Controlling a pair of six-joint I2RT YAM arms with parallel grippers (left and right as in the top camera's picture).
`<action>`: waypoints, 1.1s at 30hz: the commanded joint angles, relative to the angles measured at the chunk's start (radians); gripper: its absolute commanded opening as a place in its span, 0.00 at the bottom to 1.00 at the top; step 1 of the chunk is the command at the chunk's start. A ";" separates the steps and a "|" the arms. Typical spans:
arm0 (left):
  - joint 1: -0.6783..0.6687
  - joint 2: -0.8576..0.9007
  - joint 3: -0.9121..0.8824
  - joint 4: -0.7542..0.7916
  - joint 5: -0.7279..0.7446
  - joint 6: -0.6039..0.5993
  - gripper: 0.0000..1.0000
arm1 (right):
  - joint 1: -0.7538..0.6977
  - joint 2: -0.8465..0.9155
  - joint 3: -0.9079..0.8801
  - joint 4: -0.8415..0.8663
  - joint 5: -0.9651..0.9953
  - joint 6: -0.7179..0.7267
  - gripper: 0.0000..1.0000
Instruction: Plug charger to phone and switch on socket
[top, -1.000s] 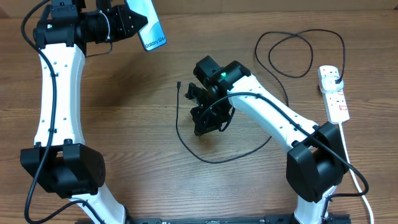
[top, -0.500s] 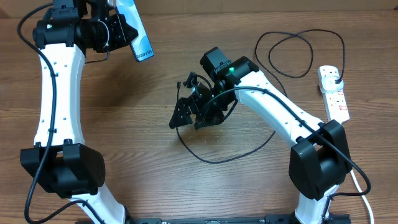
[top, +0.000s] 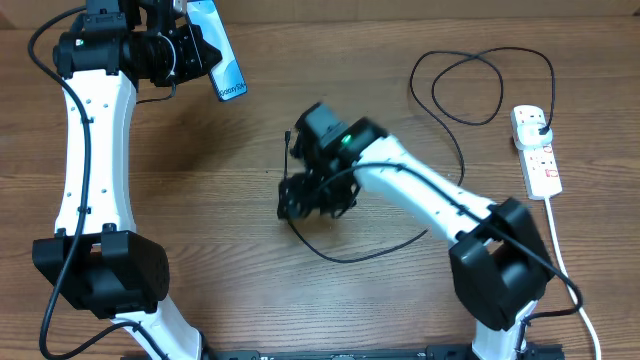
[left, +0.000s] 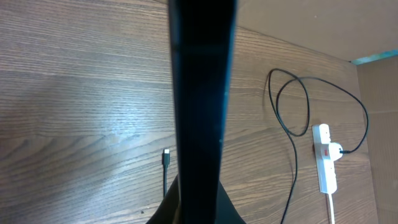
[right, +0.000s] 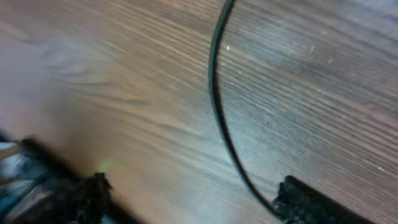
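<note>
My left gripper (top: 196, 52) is shut on the phone (top: 224, 62) and holds it in the air at the far left. In the left wrist view the phone (left: 202, 93) shows edge-on as a dark upright bar. The charger's thin black cable (top: 345, 256) curves across the table's middle, and its connector tip (top: 288, 136) lies loose on the wood. My right gripper (top: 312, 197) hovers low over that cable, jaws open. The cable (right: 216, 106) runs between the fingers (right: 311, 200), close to the right one. The white socket (top: 537, 150) lies at the right with a white plug in it.
The cable makes a wide loop (top: 470, 85) at the back right, before the socket. The socket's thick white cord (top: 560, 250) trails toward the front right edge. From the left wrist the connector tip (left: 166, 157) and the socket (left: 326, 160) show below on the wooden table (left: 74, 124).
My right gripper went from shut to open and shifted left over the cable's near end. The left arm turned a little, bringing the phone slightly left and down.
</note>
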 joint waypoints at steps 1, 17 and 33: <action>0.000 -0.011 0.017 0.005 0.010 0.023 0.04 | 0.079 -0.014 -0.084 0.071 0.143 0.077 0.74; 0.000 -0.011 0.017 -0.013 0.010 0.023 0.04 | 0.155 0.079 -0.121 0.085 0.257 0.162 0.42; 0.000 -0.011 0.017 -0.009 0.010 0.023 0.04 | 0.161 0.100 -0.121 -0.030 0.246 0.119 0.35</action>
